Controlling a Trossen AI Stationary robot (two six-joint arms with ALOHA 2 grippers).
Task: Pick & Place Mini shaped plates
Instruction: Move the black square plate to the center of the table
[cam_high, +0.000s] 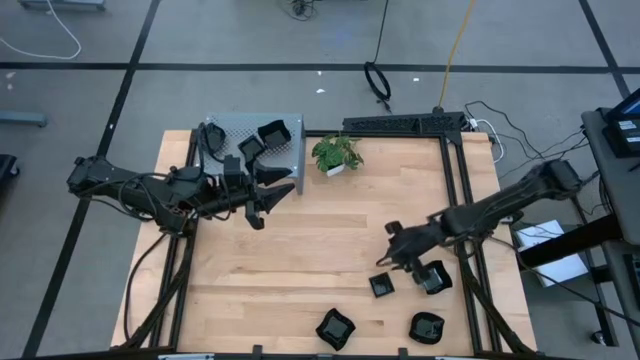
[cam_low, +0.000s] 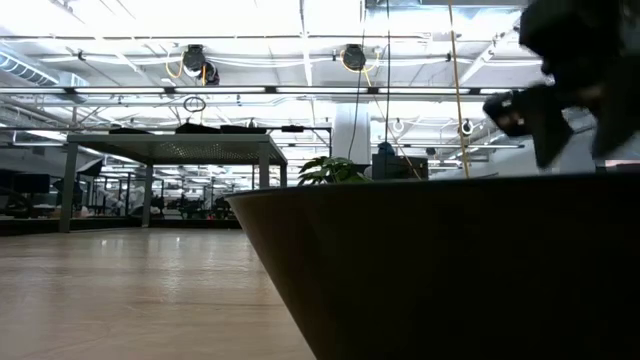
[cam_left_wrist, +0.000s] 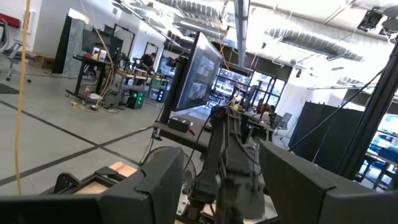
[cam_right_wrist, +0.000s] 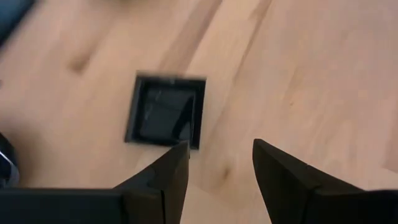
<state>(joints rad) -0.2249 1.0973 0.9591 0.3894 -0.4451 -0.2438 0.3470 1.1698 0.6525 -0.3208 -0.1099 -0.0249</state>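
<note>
Several small black glossy plates lie flat on the wooden table near its front right: a square one, one beside it, and two at the near edge. More plates sit on the grey stand at the far left. My right gripper hovers open, tilted down, just short of the square plate, touching nothing. My left gripper hangs open and empty in front of the stand, pointing toward the table's right.
A small green potted plant stands at the far edge beside the stand. One dark plate sits right in front of the low camera and fills its lower right. Bare wood lies between the two arms.
</note>
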